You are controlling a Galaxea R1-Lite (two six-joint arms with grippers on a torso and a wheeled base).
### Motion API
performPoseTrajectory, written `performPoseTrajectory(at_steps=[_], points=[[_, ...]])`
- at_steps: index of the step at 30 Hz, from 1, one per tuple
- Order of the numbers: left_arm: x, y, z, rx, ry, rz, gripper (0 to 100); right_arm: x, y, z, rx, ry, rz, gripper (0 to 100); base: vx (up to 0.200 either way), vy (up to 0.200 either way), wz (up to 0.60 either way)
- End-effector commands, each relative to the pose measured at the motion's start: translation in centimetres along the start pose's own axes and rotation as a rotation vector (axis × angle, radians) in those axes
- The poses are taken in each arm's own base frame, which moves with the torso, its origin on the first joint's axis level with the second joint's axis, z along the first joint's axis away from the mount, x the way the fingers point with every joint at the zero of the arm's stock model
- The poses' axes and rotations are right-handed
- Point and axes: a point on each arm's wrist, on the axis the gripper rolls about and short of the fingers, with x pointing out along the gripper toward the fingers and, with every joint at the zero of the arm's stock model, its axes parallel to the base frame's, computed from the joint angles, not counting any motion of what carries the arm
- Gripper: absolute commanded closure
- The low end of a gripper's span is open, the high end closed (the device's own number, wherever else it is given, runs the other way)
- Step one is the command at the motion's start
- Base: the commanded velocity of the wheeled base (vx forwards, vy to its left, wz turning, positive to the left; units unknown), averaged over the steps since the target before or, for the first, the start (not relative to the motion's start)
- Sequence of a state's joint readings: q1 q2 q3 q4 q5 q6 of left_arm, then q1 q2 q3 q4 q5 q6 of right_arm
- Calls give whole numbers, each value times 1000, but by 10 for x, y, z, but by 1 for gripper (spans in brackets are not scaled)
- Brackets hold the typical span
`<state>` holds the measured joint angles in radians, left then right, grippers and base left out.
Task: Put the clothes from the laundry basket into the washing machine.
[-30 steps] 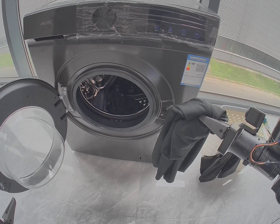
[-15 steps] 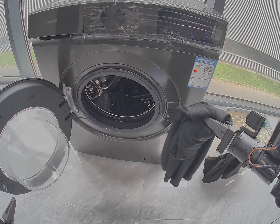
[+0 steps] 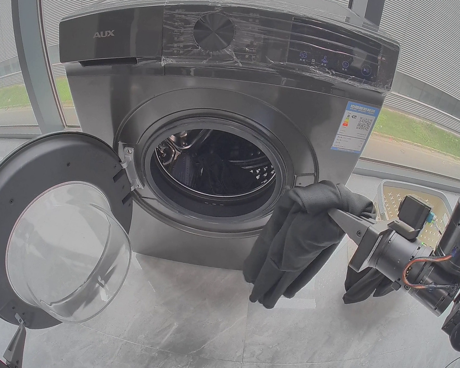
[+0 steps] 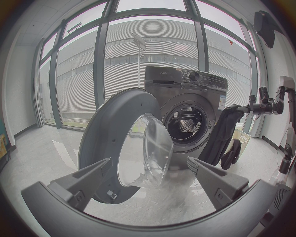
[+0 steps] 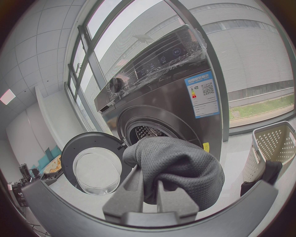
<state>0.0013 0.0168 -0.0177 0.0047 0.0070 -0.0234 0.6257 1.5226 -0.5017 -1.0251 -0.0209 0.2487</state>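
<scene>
The grey washing machine point(image 3: 223, 84) stands ahead with its round door point(image 3: 48, 229) swung wide to the left. The drum opening point(image 3: 215, 169) is dark inside. My right gripper point(image 3: 340, 216) is shut on a dark grey garment point(image 3: 295, 236), which hangs just right of the opening, above the floor. In the right wrist view the garment point(image 5: 178, 166) bunches over my right gripper point(image 5: 150, 185). The white laundry basket point(image 3: 437, 204) sits behind that arm, another dark garment point(image 3: 365, 283) draped over its edge. My left gripper point(image 4: 148, 162) stays open and low, near the door.
The open door point(image 4: 123, 139) takes up the space left of the machine. Grey marble floor point(image 3: 201, 319) lies free in front. Tall windows run behind the machine, and the basket point(image 5: 271, 145) stands by the machine's right side.
The whole head view has shifted, so the camera moved. The held garment now hangs closer to the drum opening than a second ago. The left gripper has moved along with the camera.
</scene>
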Motion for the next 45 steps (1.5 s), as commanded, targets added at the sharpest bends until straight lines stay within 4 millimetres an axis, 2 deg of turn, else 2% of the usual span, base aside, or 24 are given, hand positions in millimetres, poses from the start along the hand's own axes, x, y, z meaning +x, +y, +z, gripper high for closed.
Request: performPoseTrajectory(at_steps=[1,10,17,26,36,39,45], points=[[0,0,-5,11,-1,1,0,-2,3,-3,0,13,14,100,0,0,0],[0,0,-5,10,-1,-1,0,-2,3,-3,0,12,16,100,0,0,0],[0,0,-5,14,-1,-2,0,-2,3,-4,-11,18,16,100,0,200,0],[0,0,-5,16,-1,-2,0,-6,1,-14,-31,55,8,100,0,0,0],[0,-1,-5,54,-1,-33,0,-5,20,-16,-95,61,115,100,0,0,0],[0,-1,-4,80,-3,-71,0,-4,31,-15,-91,53,158,100,0,0,0],[0,-2,-4,76,-11,-74,0,0,31,-17,-88,60,145,100,0,0,0]])
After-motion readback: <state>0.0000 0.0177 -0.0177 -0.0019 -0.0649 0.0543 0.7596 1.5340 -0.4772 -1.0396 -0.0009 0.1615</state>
